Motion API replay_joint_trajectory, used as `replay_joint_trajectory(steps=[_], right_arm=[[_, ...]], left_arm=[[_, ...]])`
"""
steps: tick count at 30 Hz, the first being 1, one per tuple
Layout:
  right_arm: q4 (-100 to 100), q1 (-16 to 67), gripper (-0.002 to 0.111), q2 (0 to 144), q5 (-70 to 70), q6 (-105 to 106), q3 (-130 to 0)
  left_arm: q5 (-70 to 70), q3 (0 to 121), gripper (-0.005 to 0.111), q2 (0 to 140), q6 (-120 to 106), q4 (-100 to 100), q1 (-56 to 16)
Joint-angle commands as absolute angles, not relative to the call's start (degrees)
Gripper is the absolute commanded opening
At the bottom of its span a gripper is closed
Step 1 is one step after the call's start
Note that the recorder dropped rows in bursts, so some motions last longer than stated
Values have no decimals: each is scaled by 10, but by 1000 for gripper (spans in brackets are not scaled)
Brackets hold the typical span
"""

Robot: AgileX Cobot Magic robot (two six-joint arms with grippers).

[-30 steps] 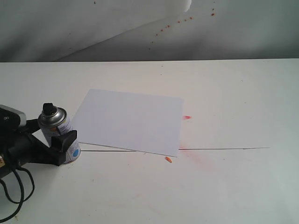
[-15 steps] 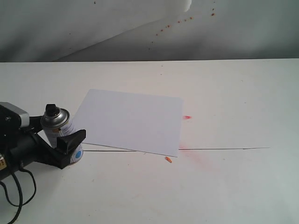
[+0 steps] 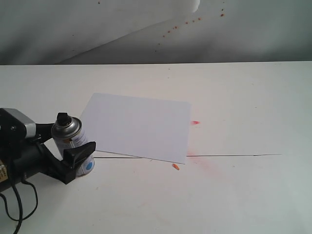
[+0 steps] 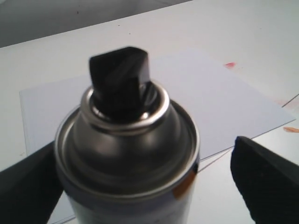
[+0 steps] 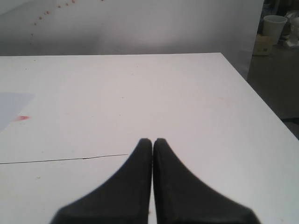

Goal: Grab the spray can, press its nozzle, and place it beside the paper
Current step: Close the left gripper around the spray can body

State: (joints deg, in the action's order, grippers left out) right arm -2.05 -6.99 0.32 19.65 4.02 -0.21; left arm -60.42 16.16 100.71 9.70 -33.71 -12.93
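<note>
The silver spray can [image 3: 73, 141] stands upright on the table at the paper's near left corner. Its black nozzle [image 3: 62, 118] points up. The white paper [image 3: 141, 124] lies flat just right of it. My left gripper [image 3: 68, 148] is open around the can, with the near finger [image 3: 80, 152] in front of the label. In the left wrist view the can [image 4: 126, 154] and nozzle [image 4: 119, 77] fill the space between the fingers. One finger [image 4: 264, 179] stands clearly apart from the can, and the paper [image 4: 224, 102] lies behind. My right gripper [image 5: 153, 142] is shut and empty over bare table.
Red-orange stains [image 3: 195, 122] and an orange fleck [image 3: 175, 166] mark the table beside the paper. A thin black line [image 3: 234, 155] runs across the table. The backdrop sheet with orange specks [image 3: 185, 22] hangs behind. The table's edge [image 5: 261, 98] and a white cup [image 5: 274, 25] show in the right wrist view.
The left gripper and the can have shifted right, closer to the paper's corner. The near finger is still in front of the can. The right gripper is unchanged.
</note>
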Motion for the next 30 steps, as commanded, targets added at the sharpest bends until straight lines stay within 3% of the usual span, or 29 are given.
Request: replay_joint_trajectory(steps=[1,26,30], right_arm=[[-22,-74,1,0,196,42,0],[-22,-74,1,0,196,42,0],[-22,-74,1,0,196,42,0]], left_arm=[[-611,164,87,1008,104,-320,-133],[-692,211,87,1153,105,-327,-133],[-692,216,76,1153,105,-337,-133]])
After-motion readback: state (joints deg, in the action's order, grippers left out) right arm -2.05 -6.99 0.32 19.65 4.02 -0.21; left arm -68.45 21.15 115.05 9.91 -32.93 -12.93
